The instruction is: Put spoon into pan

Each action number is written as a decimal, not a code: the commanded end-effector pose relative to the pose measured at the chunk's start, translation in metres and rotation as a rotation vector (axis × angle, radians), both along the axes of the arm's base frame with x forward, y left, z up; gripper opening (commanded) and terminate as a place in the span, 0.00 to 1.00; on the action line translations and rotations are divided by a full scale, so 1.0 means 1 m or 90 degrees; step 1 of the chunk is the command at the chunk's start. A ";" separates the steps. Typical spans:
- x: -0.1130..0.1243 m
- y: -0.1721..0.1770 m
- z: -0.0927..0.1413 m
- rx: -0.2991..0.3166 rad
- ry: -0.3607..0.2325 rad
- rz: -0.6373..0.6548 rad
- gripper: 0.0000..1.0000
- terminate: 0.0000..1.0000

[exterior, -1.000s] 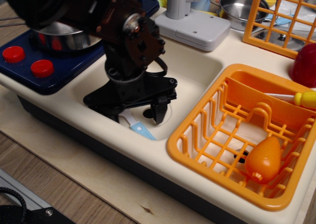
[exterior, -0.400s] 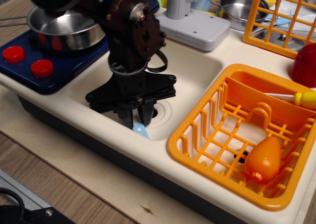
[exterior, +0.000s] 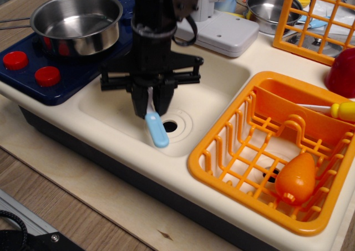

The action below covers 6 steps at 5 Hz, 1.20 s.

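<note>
My gripper (exterior: 150,108) is shut on the spoon (exterior: 156,130) and holds it above the cream sink basin (exterior: 216,82). The light-blue handle hangs down from between the fingers; the white bowl is hidden inside them. The pan (exterior: 77,19), round and shiny with a thin handle pointing left, sits on the dark-blue stove (exterior: 83,62) at the upper left, empty, up and to the left of the gripper.
An orange dish rack (exterior: 266,151) on the right holds an orange toy vegetable (exterior: 295,179) and a yellow-handled tool (exterior: 338,110). A grey faucet block (exterior: 222,32), a smaller steel pot (exterior: 272,7), an orange grid rack (exterior: 316,24) and a red object (exterior: 343,73) stand behind.
The gripper closed on the spoon in the sink bottom and lifted it up. The arm has risen and straightened, uncovering the pan on the stove.
</note>
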<state>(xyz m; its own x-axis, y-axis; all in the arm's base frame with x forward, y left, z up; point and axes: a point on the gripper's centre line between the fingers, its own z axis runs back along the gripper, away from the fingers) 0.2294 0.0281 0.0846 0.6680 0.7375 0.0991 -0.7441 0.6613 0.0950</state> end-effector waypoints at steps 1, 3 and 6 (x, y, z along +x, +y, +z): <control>0.000 0.002 0.040 0.019 -0.056 0.004 0.00 0.00; -0.008 0.004 0.079 0.029 -0.030 0.003 0.00 0.00; -0.020 0.056 0.113 0.116 -0.028 -0.132 0.00 0.00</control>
<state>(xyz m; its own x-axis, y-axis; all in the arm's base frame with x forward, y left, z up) 0.2120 0.1031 0.1865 0.8384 0.5013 0.2141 -0.5398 0.8179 0.1991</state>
